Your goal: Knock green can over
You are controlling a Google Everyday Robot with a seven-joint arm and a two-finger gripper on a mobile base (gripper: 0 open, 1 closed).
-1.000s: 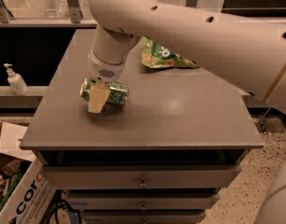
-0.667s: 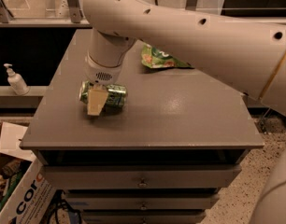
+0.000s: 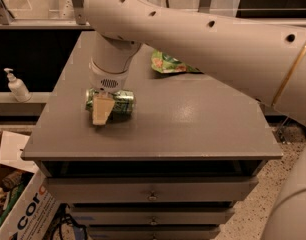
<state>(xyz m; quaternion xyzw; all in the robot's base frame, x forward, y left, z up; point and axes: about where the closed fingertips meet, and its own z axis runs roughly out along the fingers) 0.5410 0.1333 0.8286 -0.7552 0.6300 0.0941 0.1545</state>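
Observation:
The green can (image 3: pixel 118 104) lies on its side on the grey cabinet top (image 3: pixel 193 129), left of the middle, its long axis running left to right. My gripper (image 3: pixel 101 112) points down from the white wrist (image 3: pixel 110 66) and sits right at the can's left half, covering part of it. The can's silver top is hidden.
A flat green snack bag (image 3: pixel 168 63) lies at the back of the top, partly under my arm (image 3: pixel 218 34). A white pump bottle (image 3: pixel 15 85) stands on a low ledge to the left. A cardboard box (image 3: pixel 28 209) sits on the floor at the lower left. Drawers (image 3: pixel 153 189) face front.
My upper arm has swung a little to the left. The gripper and the can stay at nearly the same spot, and the can lies on its side throughout.

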